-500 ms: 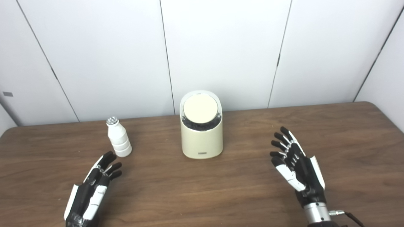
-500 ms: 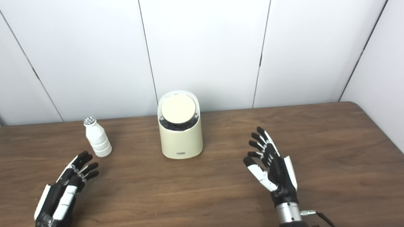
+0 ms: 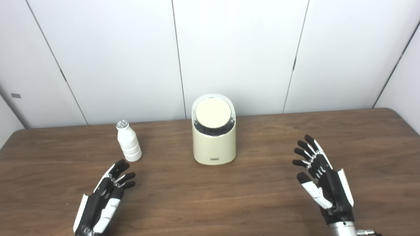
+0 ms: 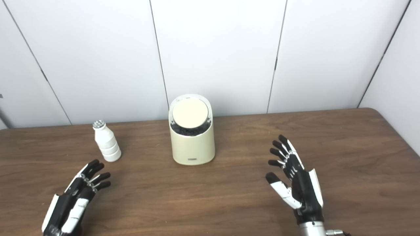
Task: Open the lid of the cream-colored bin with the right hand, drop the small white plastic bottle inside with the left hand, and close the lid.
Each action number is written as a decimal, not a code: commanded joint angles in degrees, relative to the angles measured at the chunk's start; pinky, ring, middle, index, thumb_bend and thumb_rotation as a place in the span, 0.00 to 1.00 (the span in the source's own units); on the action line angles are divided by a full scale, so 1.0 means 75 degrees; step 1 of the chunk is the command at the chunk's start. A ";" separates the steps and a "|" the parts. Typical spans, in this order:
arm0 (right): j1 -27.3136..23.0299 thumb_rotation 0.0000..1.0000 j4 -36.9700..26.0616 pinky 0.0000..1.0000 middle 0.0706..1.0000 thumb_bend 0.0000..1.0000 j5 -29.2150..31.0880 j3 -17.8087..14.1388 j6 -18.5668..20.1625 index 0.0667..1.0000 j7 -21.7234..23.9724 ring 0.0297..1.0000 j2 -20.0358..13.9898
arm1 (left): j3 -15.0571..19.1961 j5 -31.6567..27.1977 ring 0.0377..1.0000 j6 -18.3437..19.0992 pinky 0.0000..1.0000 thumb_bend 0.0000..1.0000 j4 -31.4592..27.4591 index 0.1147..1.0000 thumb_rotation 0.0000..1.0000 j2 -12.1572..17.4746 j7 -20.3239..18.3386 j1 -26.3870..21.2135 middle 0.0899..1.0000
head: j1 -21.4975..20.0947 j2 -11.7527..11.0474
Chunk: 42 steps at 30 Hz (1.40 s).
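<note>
The cream-colored bin (image 3: 214, 144) stands upright at the middle of the wooden table, its round lid (image 3: 213, 113) down and tilted toward me. The small white plastic bottle (image 3: 128, 141) with a silver cap stands upright to the bin's left. My left hand (image 3: 104, 197) hovers open and empty just in front of the bottle, its fingertips short of it. Well to the right of the bin and nearer to me, my right hand (image 3: 323, 180) is open, fingers spread, palm turned toward the bin, holding nothing.
The brown table (image 3: 210, 203) runs across the whole view, with its far edge against white wall panels (image 3: 236, 49). Its right far corner (image 3: 390, 111) is rounded. Nothing else stands on the table.
The whole picture has shifted slightly, so the camera moved. Beyond that, my right hand has drawn a little back toward me and to the right. Bottle, bin and left hand look unmoved.
</note>
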 commanded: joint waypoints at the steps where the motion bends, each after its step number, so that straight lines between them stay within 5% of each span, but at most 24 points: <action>1: 0.0328 0.65 0.0695 0.72 0.86 0.68 -0.0174 -0.0029 -0.0402 0.90 0.0060 0.83 -0.0227 | -0.0110 -0.0044 0.80 0.0022 0.76 0.73 0.0308 0.89 0.64 -0.0255 0.0089 0.0292 0.88 | 0.0048 0.0015; 8: 0.0139 0.63 0.0917 0.79 0.90 0.63 0.0141 -0.0017 -0.0399 0.92 0.0190 0.88 -0.0205 | -0.0049 0.0097 0.79 -0.0104 0.73 0.75 0.0483 0.88 0.62 -0.0197 0.0215 0.0128 0.86 | -0.0002 -0.0093; 25: -0.0256 0.57 0.0465 0.79 0.92 0.64 -0.0112 0.0090 0.0003 0.96 0.0075 0.87 -0.0197 | -0.0081 0.0125 0.80 -0.0258 0.75 0.75 0.0750 0.87 0.63 -0.0161 0.0242 -0.0099 0.86 | -0.0069 -0.0199; 42: -0.1994 0.61 0.0445 0.82 0.91 0.89 -0.1165 0.0003 0.0998 0.94 -0.0122 0.89 -0.0559 | -0.0113 0.0289 0.78 -0.0417 0.72 0.75 0.0965 0.87 0.64 -0.0210 0.0257 -0.0196 0.85 | -0.0086 -0.0252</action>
